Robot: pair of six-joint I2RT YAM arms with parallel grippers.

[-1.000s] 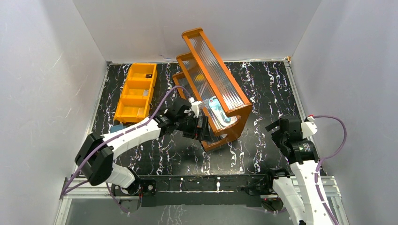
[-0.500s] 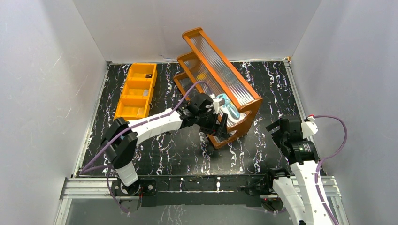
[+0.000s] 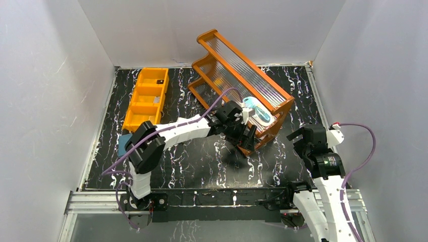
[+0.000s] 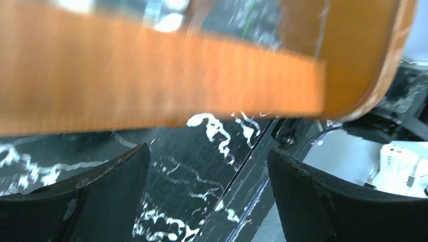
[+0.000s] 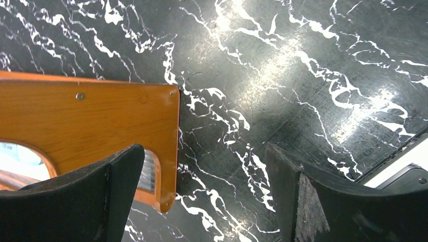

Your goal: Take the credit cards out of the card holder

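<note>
Alu rail (image 3: pixel 202 199) w/ both arm bases along the near edge; beyond it a black tabletop (image 3: pixel 202 164) w/ white marble veining, boxed in by plain white walls (image 3: pixel 50 75) on 3 sides. R arm stands near-upright at the right; R gripper (image 3: pixel 301 136) hangs over bare table, jaws spread wide, nothing between them. In its wrist view the end panel of the orange wooden rack (image 3: pixel 242 65) shows behind the L-hand finger. L arm is stretched low across the table twd centre-right; L gripper (image 3: pixel 243 137) sits at the rack's near lower corner, jaws wide apart, only tabletop between them, wood just past the tips; contact can't be told (wrist view blurred). Rack sits askew, ribbed clear panels up, a pale-blue item (image 3: pixel 255 108) lying on it. Card holder (image 3: pixel 122 144): slate-blue, flat on the table at far left, partly behind the L arm's elbow, just near of the orange tray (image 3: pixel 132 118), well apart from both grippers. Cards not made out.
</note>
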